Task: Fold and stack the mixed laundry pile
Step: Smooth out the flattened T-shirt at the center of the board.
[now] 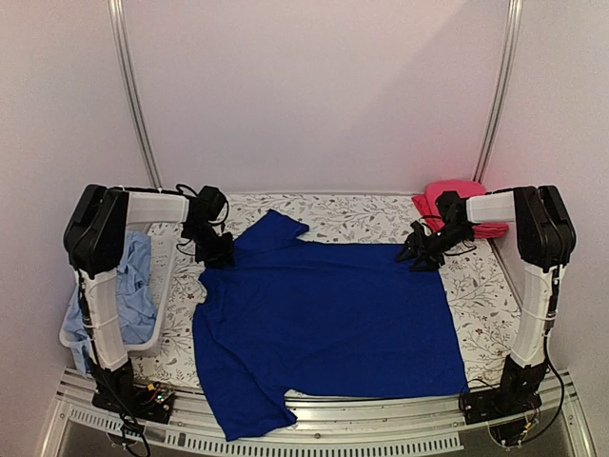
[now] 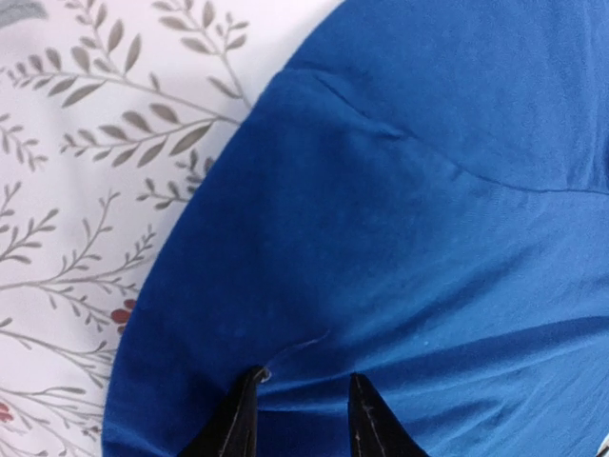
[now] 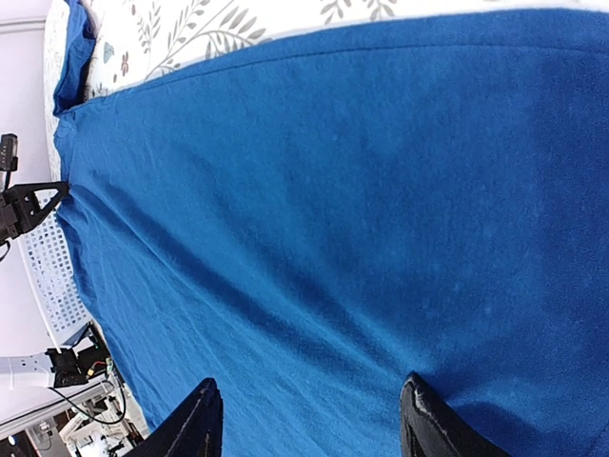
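A royal-blue shirt lies spread flat, plain surface up, across the middle of the floral table cover. One short sleeve points toward the far left, and the other trails over the near edge. A light-blue shirt is crumpled in the white basket at the left. A red-pink garment sits bunched at the far right corner.

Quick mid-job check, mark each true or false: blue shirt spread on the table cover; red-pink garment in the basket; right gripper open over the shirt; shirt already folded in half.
1. The royal-blue shirt lies spread on the floral table cover. True.
2. The red-pink garment is in the basket. False: it lies at the table's far right corner, and the basket holds a light-blue garment.
3. The right gripper is open over the shirt. True.
4. The shirt is folded in half. False: it lies open with both sleeves out.
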